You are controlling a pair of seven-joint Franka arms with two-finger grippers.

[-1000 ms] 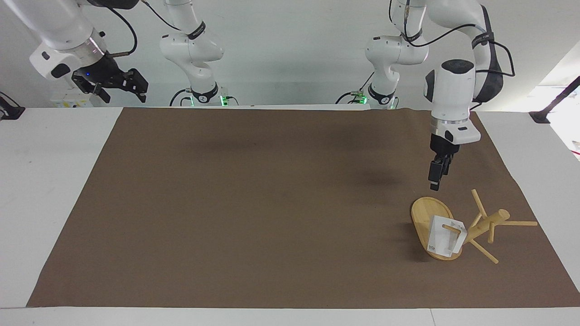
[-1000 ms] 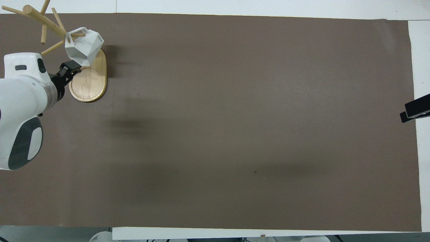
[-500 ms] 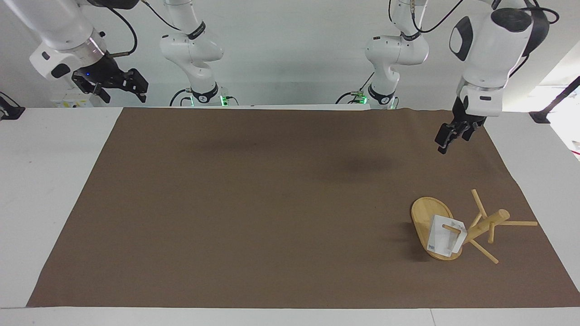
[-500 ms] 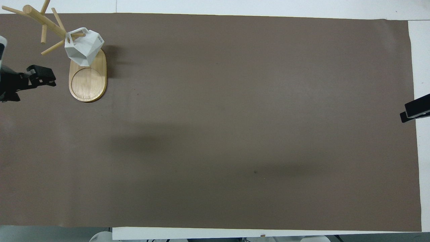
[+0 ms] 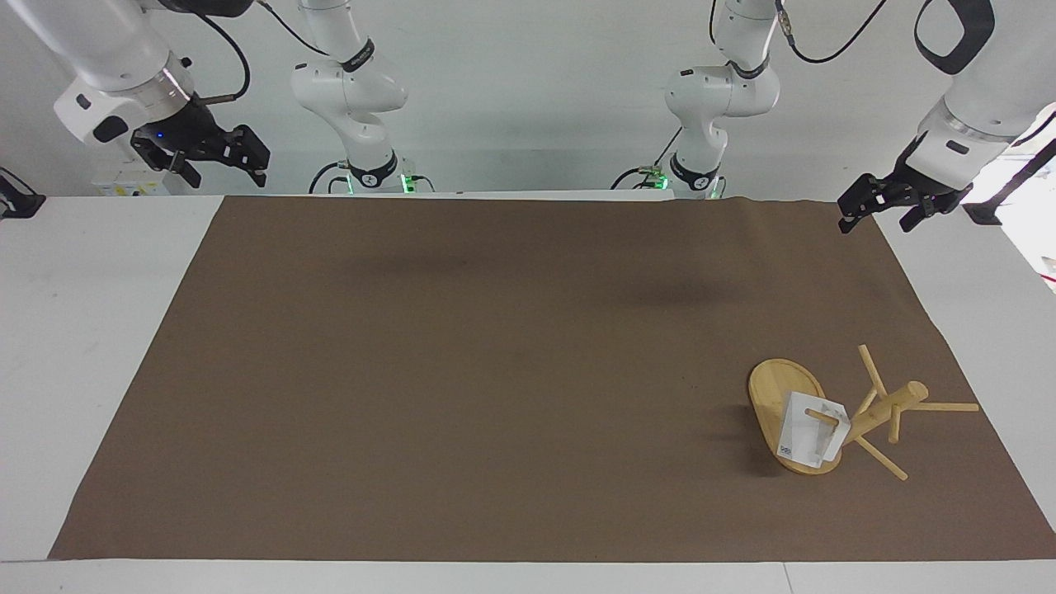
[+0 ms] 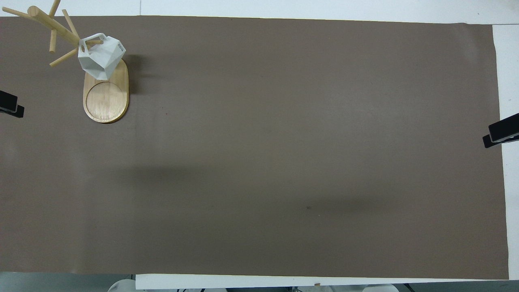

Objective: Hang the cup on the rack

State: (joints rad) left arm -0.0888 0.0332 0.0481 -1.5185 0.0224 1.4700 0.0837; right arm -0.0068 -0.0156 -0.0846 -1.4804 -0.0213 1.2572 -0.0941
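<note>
The bamboo rack (image 5: 771, 392) stands on its oval base on the brown mat, at the left arm's end and far from the robots. The white faceted cup (image 5: 804, 437) hangs by its handle hole on one of the rack's pegs, over the base. In the overhead view the cup (image 6: 101, 59) sits over the base of the rack (image 6: 106, 99). My left gripper (image 5: 876, 216) is open and empty, raised over the mat's edge well clear of the rack; only its tip (image 6: 10, 105) shows overhead. My right gripper (image 5: 227, 165) is open and empty and waits raised at the right arm's end (image 6: 500, 134).
The brown mat (image 5: 495, 371) covers most of the white table (image 5: 91, 330). Several bare pegs stick out from the rack's post (image 5: 895, 400).
My left gripper has risen from just over the rack's base and drawn back toward the robots and the mat's edge. The cup stays on the peg. The right arm has not moved.
</note>
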